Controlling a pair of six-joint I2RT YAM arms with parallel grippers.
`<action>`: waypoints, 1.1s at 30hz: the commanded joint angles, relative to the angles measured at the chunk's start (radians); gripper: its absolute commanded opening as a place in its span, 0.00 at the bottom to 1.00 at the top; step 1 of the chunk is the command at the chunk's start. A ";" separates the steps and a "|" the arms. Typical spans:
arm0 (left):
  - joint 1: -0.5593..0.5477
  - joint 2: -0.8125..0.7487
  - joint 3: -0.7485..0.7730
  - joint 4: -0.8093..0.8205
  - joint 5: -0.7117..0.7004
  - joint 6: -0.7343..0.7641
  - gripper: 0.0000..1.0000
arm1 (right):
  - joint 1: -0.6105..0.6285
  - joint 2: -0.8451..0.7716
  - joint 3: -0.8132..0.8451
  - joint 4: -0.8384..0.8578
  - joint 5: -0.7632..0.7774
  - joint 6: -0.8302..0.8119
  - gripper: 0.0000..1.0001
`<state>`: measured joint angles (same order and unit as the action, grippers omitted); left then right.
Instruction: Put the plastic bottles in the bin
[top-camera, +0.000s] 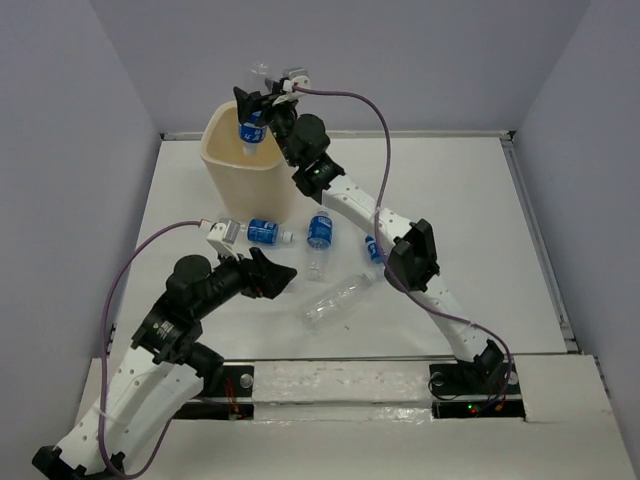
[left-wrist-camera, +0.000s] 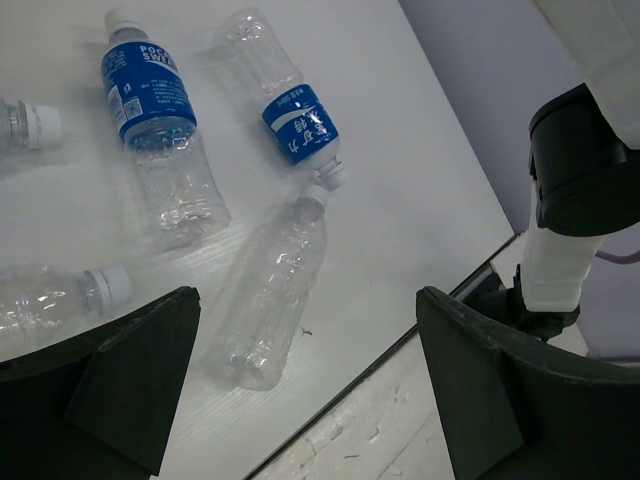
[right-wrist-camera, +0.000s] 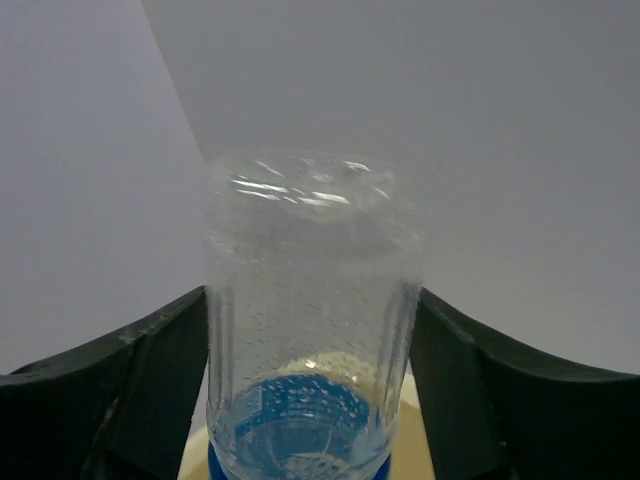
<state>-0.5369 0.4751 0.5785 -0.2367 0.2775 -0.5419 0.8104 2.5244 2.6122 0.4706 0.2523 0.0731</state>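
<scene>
My right gripper (top-camera: 256, 105) is letting go of a blue-labelled plastic bottle (top-camera: 252, 130) over the mouth of the cream bin (top-camera: 232, 175). In the right wrist view the bottle (right-wrist-camera: 310, 300) fills the gap between the fingers, with the bin's rim (right-wrist-camera: 408, 440) below. My left gripper (top-camera: 280, 273) is open and empty above the table. On the table lie two blue-labelled bottles (top-camera: 265, 231) (top-camera: 319, 238), a third (top-camera: 372, 248) half hidden by the right arm, and an unlabelled one (top-camera: 338, 300). The left wrist view shows the unlabelled bottle (left-wrist-camera: 270, 290) just ahead of the open gripper (left-wrist-camera: 308, 300).
The left wrist view also shows two labelled bottles (left-wrist-camera: 150, 90) (left-wrist-camera: 298, 122) and parts of clear bottles at the left edge (left-wrist-camera: 60, 300). The table's near edge (left-wrist-camera: 400, 345) and the right arm's base (left-wrist-camera: 575, 180) lie to the right. Walls enclose the table.
</scene>
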 joint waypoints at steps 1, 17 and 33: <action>-0.005 0.029 0.004 0.034 0.028 0.006 0.99 | -0.016 -0.025 0.002 0.025 -0.044 0.004 0.90; -0.434 0.442 0.188 0.120 -0.366 0.161 0.99 | -0.180 -0.922 -0.970 -0.274 -0.174 0.160 0.97; -0.617 0.999 0.374 0.160 -0.514 0.329 0.99 | -0.309 -1.707 -1.705 -0.547 -0.093 0.294 0.98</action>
<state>-1.1507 1.4086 0.9043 -0.1074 -0.2043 -0.2638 0.5053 0.8997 0.9325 0.0242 0.1276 0.3500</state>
